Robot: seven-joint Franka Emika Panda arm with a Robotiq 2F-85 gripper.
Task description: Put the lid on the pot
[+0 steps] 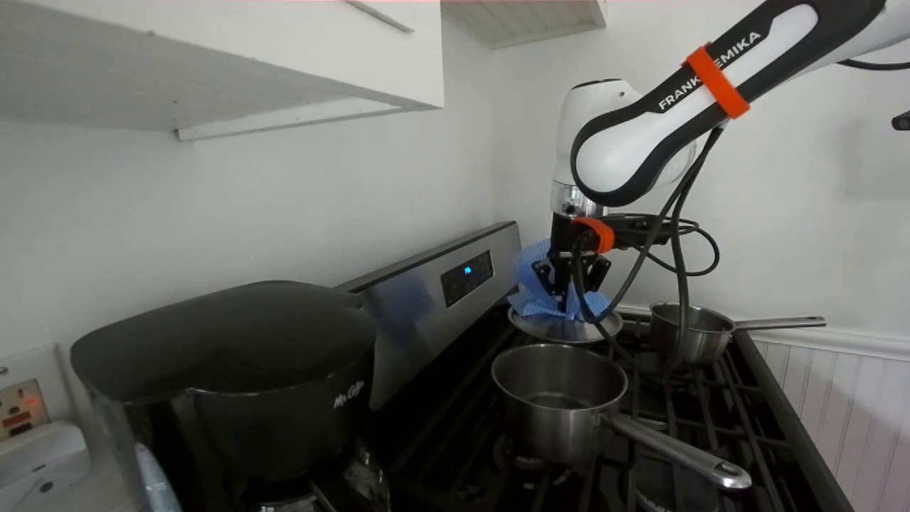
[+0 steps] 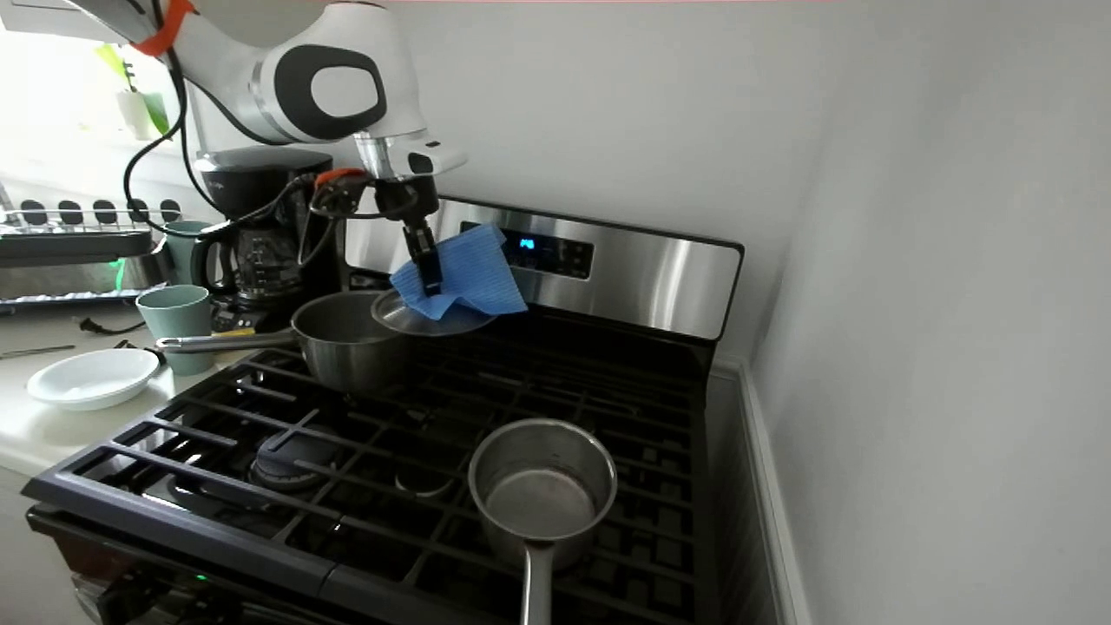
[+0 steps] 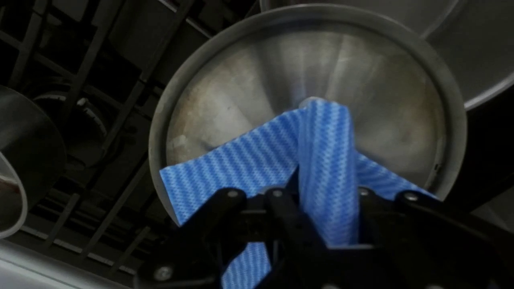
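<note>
The lid [image 3: 313, 64] looks stiff, probably slippery, and best held centrally, where the gripper [image 2: 431, 288] pinches soft-looking cloth [image 3: 237, 162] flaring toward eight o'clock in the wrist view.

Lid [image 3: 257, 88], pot [image 1: 558, 430]: smooth metal; cloth [image 2: 477, 271]: matt, ribbed.

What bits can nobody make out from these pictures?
What the gripper clasps under the blue cloth: hidden by its folds in every view.
Whether the steel lid touches the larger steel pot: the lid hides the pot's nearest rim in the wrist view and an exterior view.
Stove clock digits: too small and blurred in both exterior views.
Robot arm base: cut off by the edges of both exterior views.
</note>
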